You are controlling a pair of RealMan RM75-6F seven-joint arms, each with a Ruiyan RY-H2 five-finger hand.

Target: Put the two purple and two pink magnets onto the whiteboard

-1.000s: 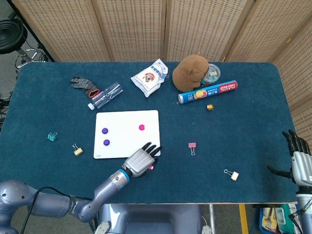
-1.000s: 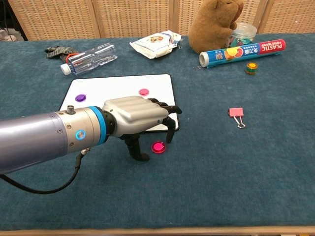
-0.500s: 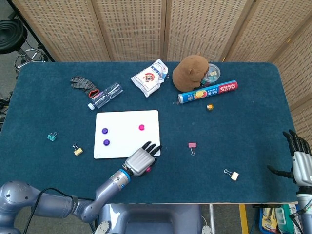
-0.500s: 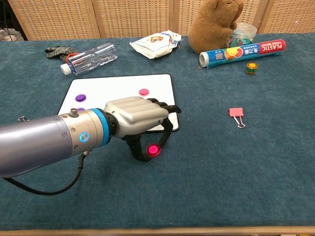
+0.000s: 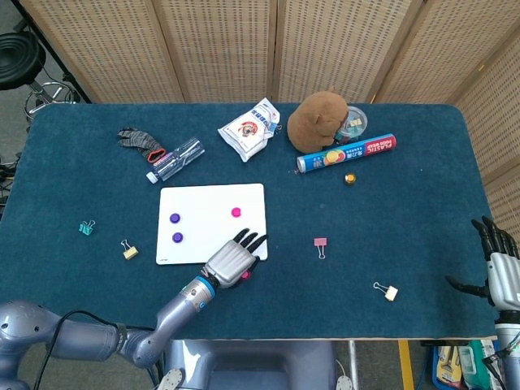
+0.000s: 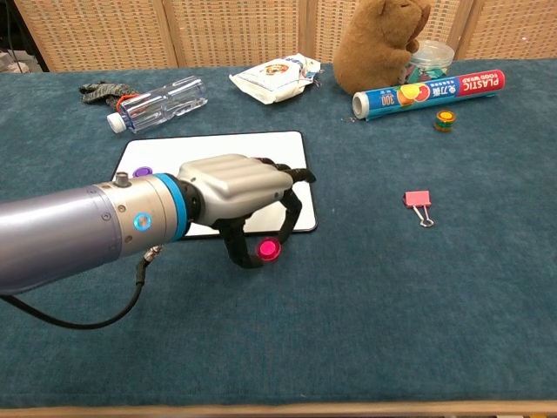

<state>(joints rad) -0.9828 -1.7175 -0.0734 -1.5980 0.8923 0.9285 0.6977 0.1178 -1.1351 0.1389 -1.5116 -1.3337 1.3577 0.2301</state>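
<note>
The dark blue felt-covered table [image 5: 390,211] carries the flat, glossy white rectangular whiteboard [image 5: 207,203], which already holds 2 round purple magnets [image 5: 175,228] and 1 round pink magnet [image 5: 236,212].

Over the last second the robot's left hand [image 6: 235,192], a smooth grey metal shell with black fingers, has closed on the 2nd pink magnet [image 6: 268,251]. A second ago that glossy disc lay flat on the felt beside the fingertips; now it sits pinched between thumb and a finger, tilted up and apparently clear of the cloth, just off the board's near right corner. That suggests the pick is made and only the short carry onto the board is left, so the task looks about 3/4 done.

The right hand [image 5: 497,268] hangs at the table's right edge with fingers spread, holding nothing.

The magnet is small, hard and slick, so the pinch could slip.
</note>
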